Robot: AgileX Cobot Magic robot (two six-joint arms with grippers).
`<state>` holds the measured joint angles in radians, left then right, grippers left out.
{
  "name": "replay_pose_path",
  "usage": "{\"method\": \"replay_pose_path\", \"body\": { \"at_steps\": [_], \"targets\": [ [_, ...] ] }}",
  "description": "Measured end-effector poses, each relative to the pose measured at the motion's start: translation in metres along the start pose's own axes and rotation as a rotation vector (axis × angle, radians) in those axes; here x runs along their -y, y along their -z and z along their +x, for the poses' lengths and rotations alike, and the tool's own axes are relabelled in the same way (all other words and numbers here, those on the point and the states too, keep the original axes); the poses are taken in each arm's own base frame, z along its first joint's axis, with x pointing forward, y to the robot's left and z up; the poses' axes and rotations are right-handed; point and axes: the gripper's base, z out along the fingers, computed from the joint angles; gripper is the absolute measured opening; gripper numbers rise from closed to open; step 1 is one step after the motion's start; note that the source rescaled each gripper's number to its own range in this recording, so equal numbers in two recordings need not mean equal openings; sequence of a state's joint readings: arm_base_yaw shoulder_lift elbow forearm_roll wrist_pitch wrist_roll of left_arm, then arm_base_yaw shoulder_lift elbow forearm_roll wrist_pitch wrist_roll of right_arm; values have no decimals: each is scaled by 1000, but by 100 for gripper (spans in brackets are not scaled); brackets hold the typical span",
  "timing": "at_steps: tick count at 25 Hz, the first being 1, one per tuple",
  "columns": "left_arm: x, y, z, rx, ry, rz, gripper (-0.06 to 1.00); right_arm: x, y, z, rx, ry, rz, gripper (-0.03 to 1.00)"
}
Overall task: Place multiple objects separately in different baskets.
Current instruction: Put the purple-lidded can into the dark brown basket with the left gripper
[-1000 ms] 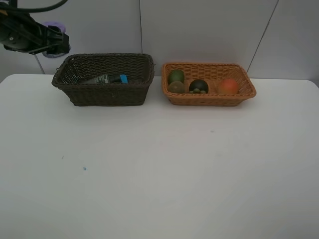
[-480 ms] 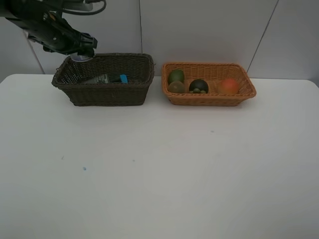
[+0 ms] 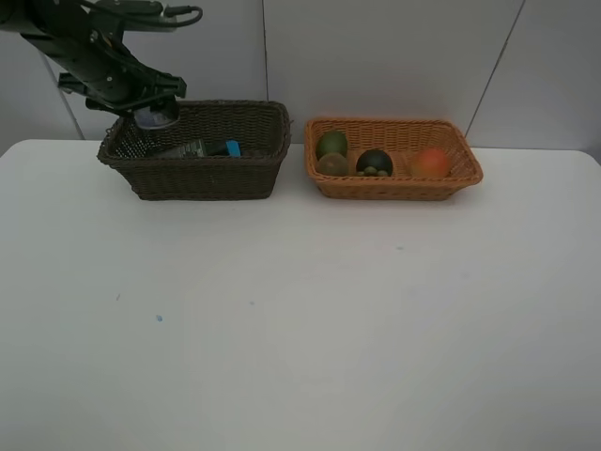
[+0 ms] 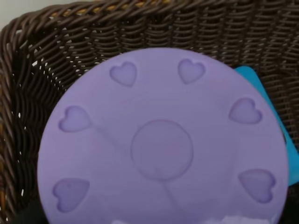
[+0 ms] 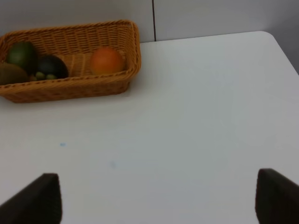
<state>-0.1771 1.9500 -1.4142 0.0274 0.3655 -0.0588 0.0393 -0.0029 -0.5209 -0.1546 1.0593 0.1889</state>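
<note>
My left gripper point(image 3: 155, 115) is clenched on the purple-lidded jar point(image 4: 161, 140). The left wrist view is filled by the heart-embossed lid, so the fingers themselves are hidden there. In the exterior high view the jar hangs just above the left end of the dark brown basket point(image 3: 202, 177), which stands toward the desk's far-left corner.

The relation that governs the coming move: the basket floor lies directly below the jar. The jar's axis appears tilted well off vertical, lid toward the wrist camera. A straight descent followed by release should suffice, in my judgement. The blue eraser block point(image 4: 275, 121) sits just beside the jar's outline, toward the basket's middle. The dark green pump bottle point(image 3: 188, 149) also lies inside, long axis parallel to the basket's long side.

The left arm reaches in from the far-left edge, forearm angled down toward the basket rim.

My right gripper point(image 5: 154, 198) is released, fingers wide apart over bare desk near the right edge. The orange-tan basket point(image 3: 394, 186) holds the green fruit point(image 3: 331, 143), kiwi point(image 3: 331, 164), mangosteen point(image 3: 374, 163) and orange-red fruit point(image 3: 431, 162).
</note>
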Motion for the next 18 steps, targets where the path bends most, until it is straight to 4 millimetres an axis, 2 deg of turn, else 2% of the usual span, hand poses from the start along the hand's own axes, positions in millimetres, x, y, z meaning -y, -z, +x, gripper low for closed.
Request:
{"method": "replay_pose_path", "body": {
  "at_steps": [5, 10, 18],
  "targets": [
    [0, -3, -17, 2, 4, -1, 74, 0, 0, 0, 0, 0, 0, 100],
    [0, -11, -23, -139, 40, -13, 74, 0, 0, 0, 0, 0, 0, 100],
    [-1, -2, -34, -225, 90, -27, 74, 0, 0, 0, 0, 0, 0, 100]
  ]
}}
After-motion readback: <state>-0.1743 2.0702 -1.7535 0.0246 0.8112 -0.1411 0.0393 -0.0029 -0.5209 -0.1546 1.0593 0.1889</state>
